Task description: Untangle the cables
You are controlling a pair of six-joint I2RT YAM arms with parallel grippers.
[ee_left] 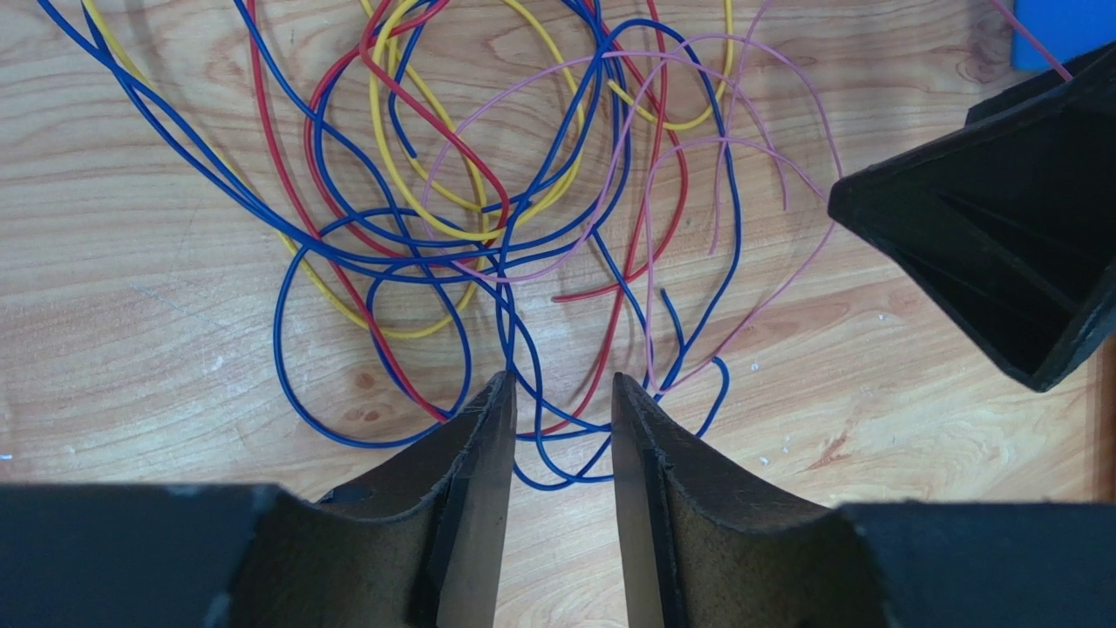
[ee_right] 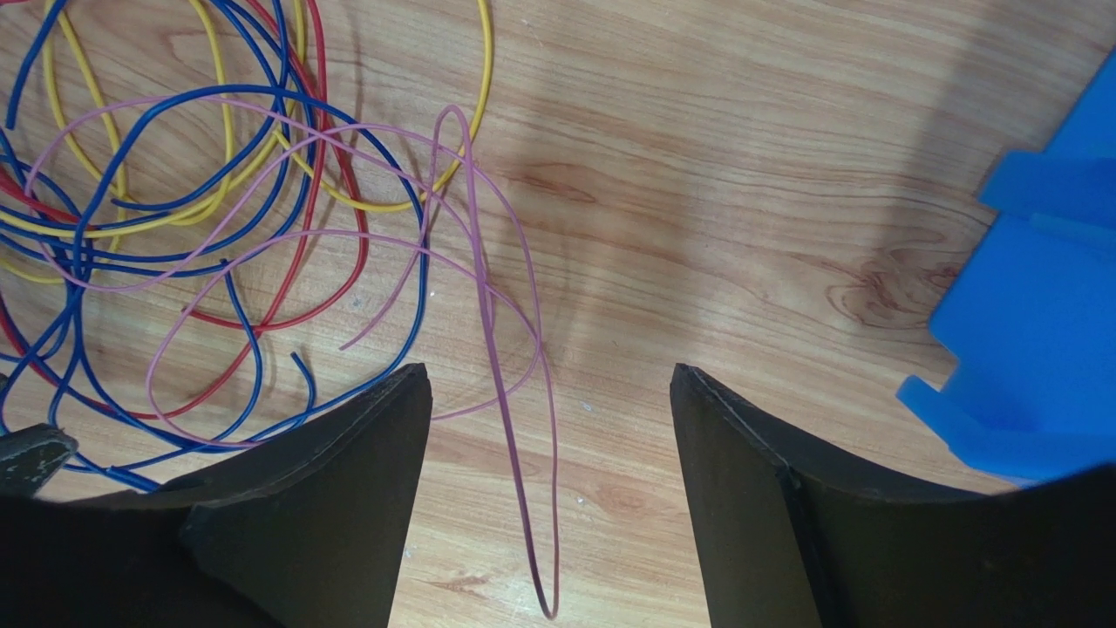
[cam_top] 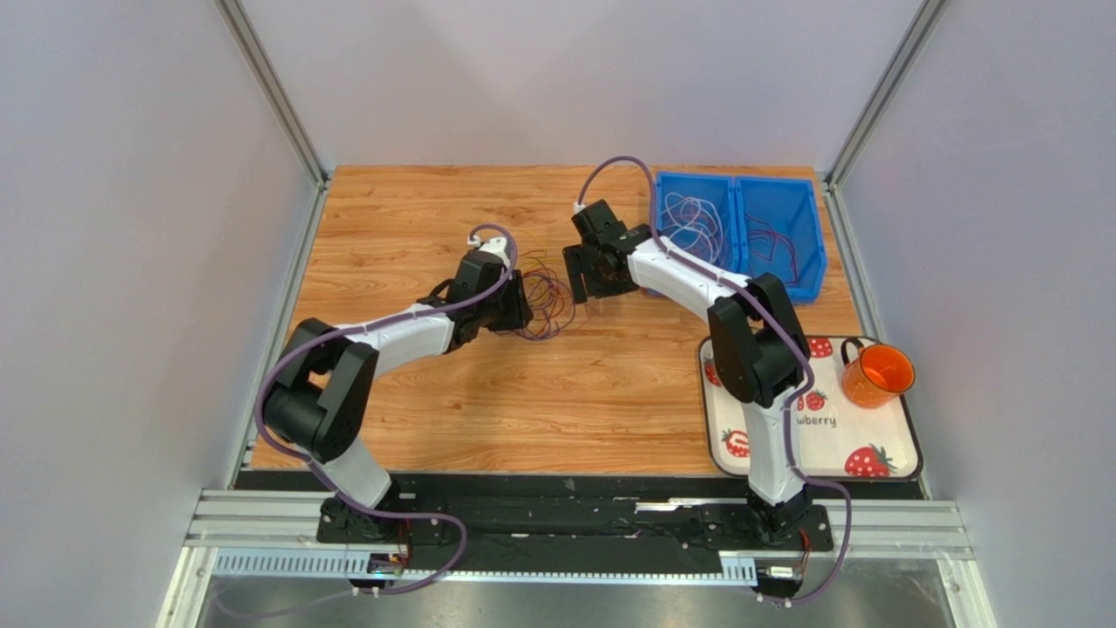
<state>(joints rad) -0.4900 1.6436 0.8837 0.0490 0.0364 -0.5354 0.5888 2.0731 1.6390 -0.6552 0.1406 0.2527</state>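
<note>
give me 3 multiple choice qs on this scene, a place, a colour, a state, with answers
1. Where does the orange mug stand? A in a drawer; B on the strawberry tray; C on books.
2. What colour is the wire between the fingers of the right gripper? A pink; B green; C black.
3. How is the right gripper? A shut on a wire; B shut on a cup; C open, clamping nothing.
Answers: B, the mug sits on the tray's corner; A, the wire through the gap is pink; C, its fingers stand wide apart.
</note>
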